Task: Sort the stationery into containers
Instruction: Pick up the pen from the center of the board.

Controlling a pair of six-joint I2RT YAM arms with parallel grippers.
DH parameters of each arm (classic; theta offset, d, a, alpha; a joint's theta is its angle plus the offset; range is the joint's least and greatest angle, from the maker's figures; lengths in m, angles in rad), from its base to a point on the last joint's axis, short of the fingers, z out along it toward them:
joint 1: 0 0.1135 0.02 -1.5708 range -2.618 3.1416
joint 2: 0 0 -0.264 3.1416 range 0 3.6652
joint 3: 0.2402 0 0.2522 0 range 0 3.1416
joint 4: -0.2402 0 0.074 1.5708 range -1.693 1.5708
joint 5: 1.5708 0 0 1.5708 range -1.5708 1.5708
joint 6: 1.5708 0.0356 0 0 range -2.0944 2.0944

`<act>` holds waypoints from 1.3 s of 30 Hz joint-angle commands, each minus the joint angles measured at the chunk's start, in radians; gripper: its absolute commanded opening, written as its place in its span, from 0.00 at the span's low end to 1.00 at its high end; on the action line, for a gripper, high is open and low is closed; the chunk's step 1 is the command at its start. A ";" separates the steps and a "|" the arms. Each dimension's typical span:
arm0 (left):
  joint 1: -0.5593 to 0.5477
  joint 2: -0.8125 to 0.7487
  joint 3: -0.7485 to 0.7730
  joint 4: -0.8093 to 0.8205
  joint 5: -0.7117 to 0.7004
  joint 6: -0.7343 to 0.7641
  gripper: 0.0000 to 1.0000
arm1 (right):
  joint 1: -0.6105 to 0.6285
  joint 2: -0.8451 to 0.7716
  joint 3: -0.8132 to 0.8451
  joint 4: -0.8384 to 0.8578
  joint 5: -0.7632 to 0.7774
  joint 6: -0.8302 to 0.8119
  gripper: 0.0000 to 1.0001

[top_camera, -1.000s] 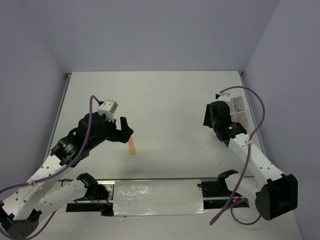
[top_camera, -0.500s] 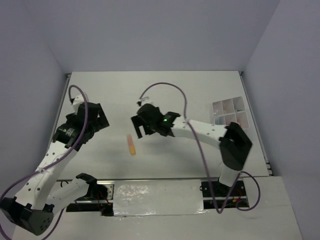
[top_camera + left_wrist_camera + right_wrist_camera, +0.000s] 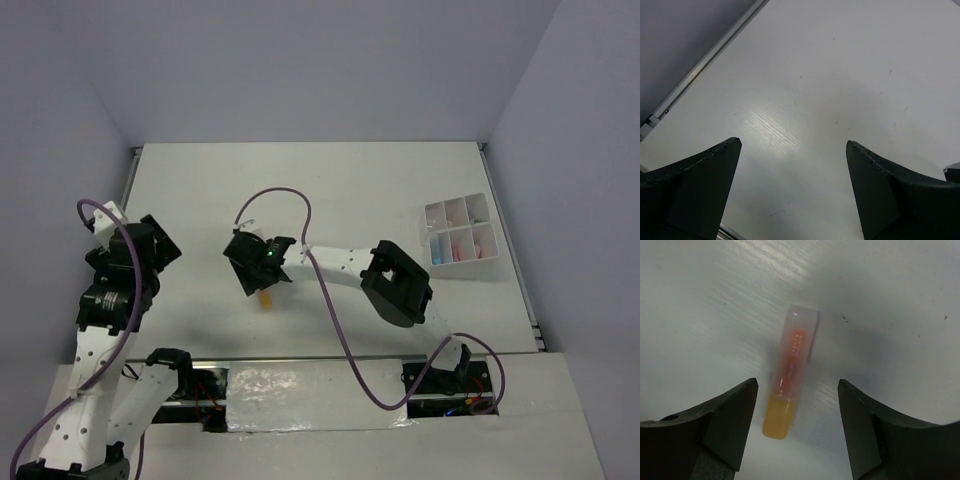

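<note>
Standing wide open, the right gripper (image 3: 797,385) has one finger on each side of the orange marker (image 3: 792,370), with a gap on both sides, so it touches nothing. The marker lies flat on the table (image 3: 330,190), left of the middle, well apart from the white tray (image 3: 428,222) at the right edge. The left gripper (image 3: 792,145) is also spread wide and holds nothing, over bare table near the left rail (image 3: 705,60). A line of small whitish print runs along the marker's barrel, but it is too blurred to read. Around the marker the table surface is free on all sides.
</note>
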State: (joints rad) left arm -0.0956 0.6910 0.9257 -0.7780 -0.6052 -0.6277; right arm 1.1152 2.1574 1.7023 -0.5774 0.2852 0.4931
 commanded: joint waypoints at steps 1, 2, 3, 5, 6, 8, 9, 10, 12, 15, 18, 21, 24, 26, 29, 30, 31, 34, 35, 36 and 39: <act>0.005 0.018 -0.004 0.059 0.050 0.045 0.99 | 0.018 0.025 0.034 -0.039 0.022 0.027 0.72; 0.005 0.025 -0.005 0.065 0.058 0.048 0.99 | 0.020 0.033 0.034 -0.039 0.019 0.027 0.72; 0.005 0.027 -0.008 0.068 0.076 0.052 0.99 | 0.021 0.047 0.036 -0.035 0.000 0.025 0.70; 0.005 0.031 -0.008 0.071 0.085 0.057 0.99 | 0.021 0.062 0.042 -0.035 -0.011 0.022 0.68; 0.005 0.028 -0.010 0.072 0.085 0.059 0.99 | 0.021 0.076 0.052 -0.038 -0.015 0.021 0.65; 0.005 0.021 -0.014 0.080 0.096 0.065 0.99 | 0.021 0.090 0.071 -0.042 -0.021 0.012 0.60; 0.007 0.018 -0.016 0.083 0.100 0.066 0.99 | 0.023 0.100 0.076 -0.044 -0.024 0.006 0.58; 0.005 0.016 -0.016 0.085 0.107 0.069 0.99 | 0.026 0.108 0.083 -0.051 -0.026 -0.004 0.56; 0.005 0.015 -0.018 0.089 0.113 0.072 0.99 | 0.026 0.133 0.108 -0.074 -0.023 -0.011 0.51; 0.005 0.018 -0.018 0.094 0.127 0.077 0.99 | 0.026 0.137 0.103 -0.072 -0.018 -0.016 0.42; 0.005 0.021 -0.019 0.100 0.145 0.088 0.99 | 0.026 0.102 0.066 -0.027 -0.018 -0.030 0.32; 0.005 0.019 -0.021 0.106 0.156 0.092 0.99 | 0.020 0.039 0.017 0.065 -0.020 -0.077 0.00; 0.004 0.015 -0.022 0.109 0.165 0.097 0.99 | -0.009 -0.078 -0.091 0.148 -0.047 -0.117 0.00; 0.004 0.012 -0.024 0.112 0.176 0.103 0.99 | -0.053 -0.163 -0.174 0.218 -0.025 -0.134 0.00; 0.004 0.008 -0.025 0.114 0.182 0.108 0.99 | -0.154 -0.391 -0.392 0.305 0.026 -0.137 0.00; 0.002 0.008 -0.025 0.115 0.185 0.108 0.99 | -0.187 -0.456 -0.442 0.312 0.034 -0.134 0.00; 0.002 0.007 -0.025 0.117 0.188 0.111 0.99 | -0.218 -0.579 -0.542 0.314 0.046 -0.131 0.00; 0.000 0.002 -0.025 0.118 0.199 0.114 0.99 | -0.352 -0.808 -0.705 0.265 0.181 -0.122 0.00; -0.001 -0.002 -0.027 0.121 0.202 0.115 0.99 | -0.392 -0.858 -0.739 0.228 0.215 -0.107 0.00; 0.000 -0.004 -0.028 0.125 0.211 0.118 0.99 | -0.479 -0.952 -0.797 0.214 0.277 -0.100 0.00; -0.003 -0.004 -0.030 0.132 0.228 0.123 0.99 | -0.642 -1.091 -0.881 0.209 0.368 -0.120 0.00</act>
State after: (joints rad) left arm -0.0952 0.6975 0.9054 -0.6907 -0.4065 -0.5297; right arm 0.5705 1.1496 0.9016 -0.3424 0.4973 0.3775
